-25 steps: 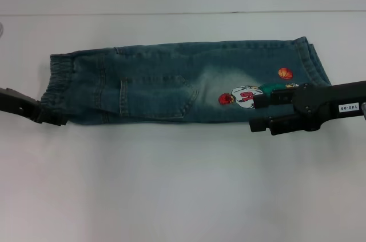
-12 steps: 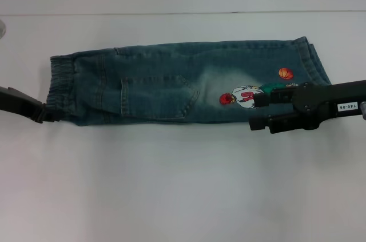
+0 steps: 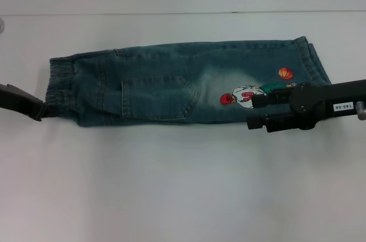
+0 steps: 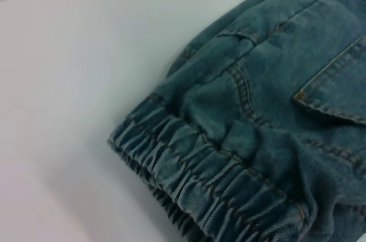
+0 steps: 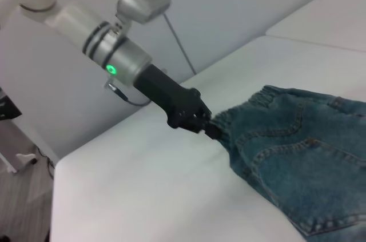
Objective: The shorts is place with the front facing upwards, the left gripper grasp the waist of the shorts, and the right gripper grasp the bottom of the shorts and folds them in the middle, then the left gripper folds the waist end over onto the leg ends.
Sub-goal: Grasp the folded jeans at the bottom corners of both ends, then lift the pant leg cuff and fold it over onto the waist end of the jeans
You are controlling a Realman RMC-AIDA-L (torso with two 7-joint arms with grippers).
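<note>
Blue denim shorts [image 3: 171, 82] lie folded lengthwise on the white table, elastic waist [image 3: 60, 82] at the left and leg ends at the right, with a cartoon patch [image 3: 243, 94] near the hem. My left gripper [image 3: 41, 111] is at the near corner of the waist. In the right wrist view the left gripper [image 5: 209, 127] pinches the fabric, which tapers to a point there. The gathered waistband [image 4: 200, 179] crosses the lower middle of the left wrist view. My right gripper [image 3: 251, 112] hovers open at the near edge of the leg end, one finger over the patch, the other over the table.
The white table [image 3: 183, 185] stretches in front of the shorts, and its back edge [image 3: 171, 13] runs behind them. The left arm's silver wrist with a green light [image 5: 111, 59] reaches in from the table's side.
My left gripper has closed on the waist's near corner. The right gripper has shifted slightly left. The shorts lie much as before.
</note>
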